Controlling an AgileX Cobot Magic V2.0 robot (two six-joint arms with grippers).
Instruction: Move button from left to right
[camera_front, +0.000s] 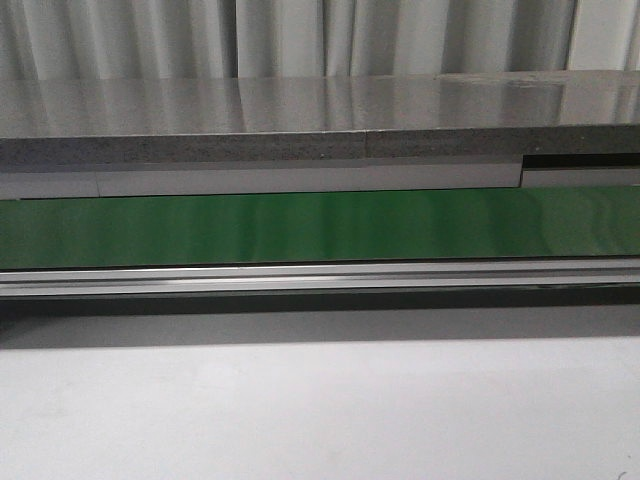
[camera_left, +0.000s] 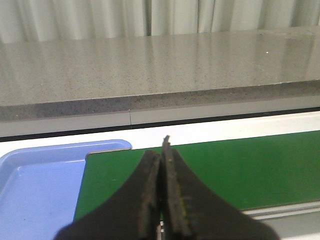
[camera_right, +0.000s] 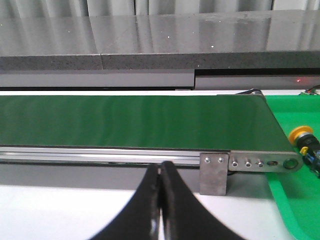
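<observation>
A button (camera_right: 303, 139) with a round yellow-orange cap on a black body lies on its side in a green tray (camera_right: 292, 197), just past the end of the green belt (camera_right: 135, 120). It shows only in the right wrist view. My right gripper (camera_right: 160, 167) is shut and empty, over the white table in front of the belt's rail. My left gripper (camera_left: 161, 150) is shut and empty, above the belt's other end (camera_left: 225, 170). Neither gripper shows in the front view, where the belt (camera_front: 320, 228) carries nothing.
A light blue tray (camera_left: 35, 190) sits by the belt's end in the left wrist view, with nothing visible in it. A metal bracket (camera_right: 214, 174) and roller mount (camera_right: 265, 163) stand at the belt's end near the green tray. A grey stone counter (camera_front: 300, 120) runs behind the belt.
</observation>
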